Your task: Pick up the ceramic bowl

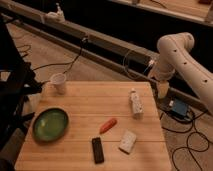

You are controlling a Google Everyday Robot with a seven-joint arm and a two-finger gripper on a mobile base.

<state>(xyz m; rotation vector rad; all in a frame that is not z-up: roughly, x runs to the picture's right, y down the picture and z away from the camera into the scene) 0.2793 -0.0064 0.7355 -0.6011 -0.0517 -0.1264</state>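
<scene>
The ceramic bowl (50,124) is wide, shallow and green inside with a darker rim. It sits on the wooden table (80,105) near its left edge. The white arm (182,55) comes in from the right and bends down. My gripper (163,90) hangs just beyond the table's far right corner, well to the right of the bowl and apart from it. Nothing shows in it.
A small white cup (58,83) stands at the table's far left corner. A white bottle (135,103), an orange carrot-like thing (107,125), a black remote-like bar (97,150) and a white packet (128,141) lie between bowl and gripper. Cables and a blue box (179,108) lie on the floor to the right.
</scene>
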